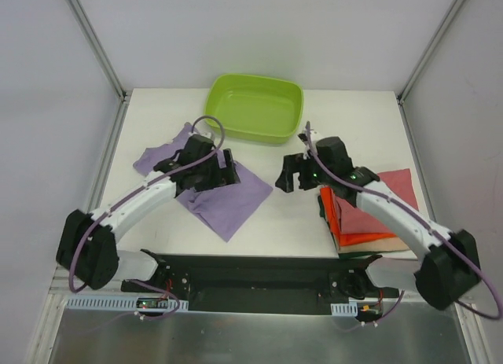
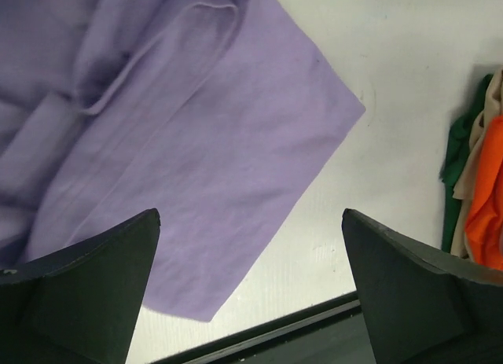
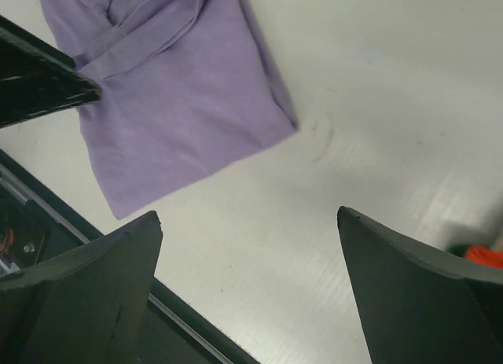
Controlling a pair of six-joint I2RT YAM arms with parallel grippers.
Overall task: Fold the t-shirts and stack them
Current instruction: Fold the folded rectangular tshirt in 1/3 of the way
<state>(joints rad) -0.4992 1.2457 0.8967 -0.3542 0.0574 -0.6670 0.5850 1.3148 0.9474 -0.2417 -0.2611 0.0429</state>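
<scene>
A lilac t-shirt [image 1: 228, 199] lies partly folded and rumpled on the left of the table; it also shows in the left wrist view [image 2: 173, 136] and the right wrist view [image 3: 173, 97]. My left gripper [image 1: 224, 171] hovers over it, open and empty [image 2: 251, 222]. A stack of folded shirts lies at the right: dusty rose-red [image 1: 385, 203] on top, orange [image 1: 334, 218] and darker ones beneath, their edges in the left wrist view [image 2: 479, 183]. My right gripper [image 1: 292, 175] is open and empty above bare table [image 3: 247, 222] between the lilac shirt and the stack.
A lime-green plastic tub [image 1: 255, 107] stands at the back centre. The black mounting rail [image 1: 251, 273] runs along the table's near edge. White walls with metal frame posts enclose the table on three sides.
</scene>
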